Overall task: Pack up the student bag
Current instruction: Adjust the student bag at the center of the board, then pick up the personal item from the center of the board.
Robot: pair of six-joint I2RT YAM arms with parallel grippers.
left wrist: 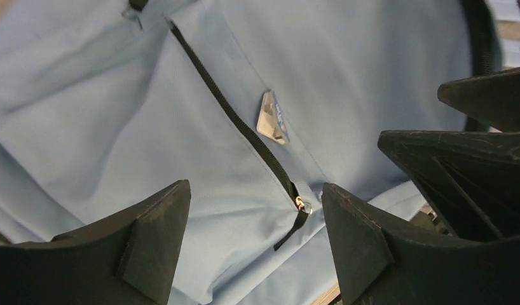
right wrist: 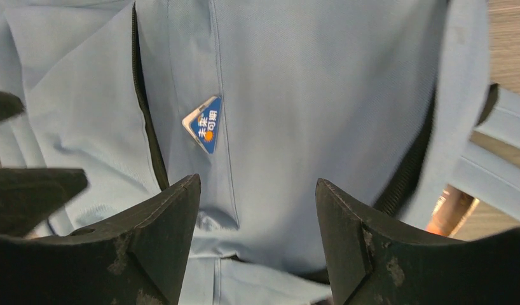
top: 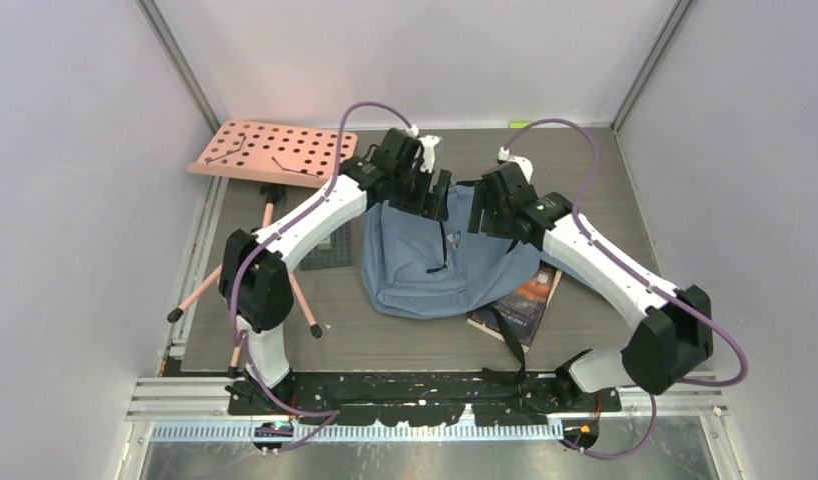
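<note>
Left gripper (top: pixel 425 195): fingers spread, nothing pinched, above far-left top of student bag (top: pixel 435 265). Bag slumped mid-table (top: pixel 385 345), long axis far edge to near edge, directly beneath both sets of fingers, not off to a side. Pocket zipper pull (left wrist: pixel 300 204) close by left gripper's right fingertip. Right gripper (top: pixel 490 205): spread too, empty, just beside the left one. Equally near; contact with fabric unclear. Book (top: pixel 530 300) half under bag's near-right corner, probably next in.
</note>
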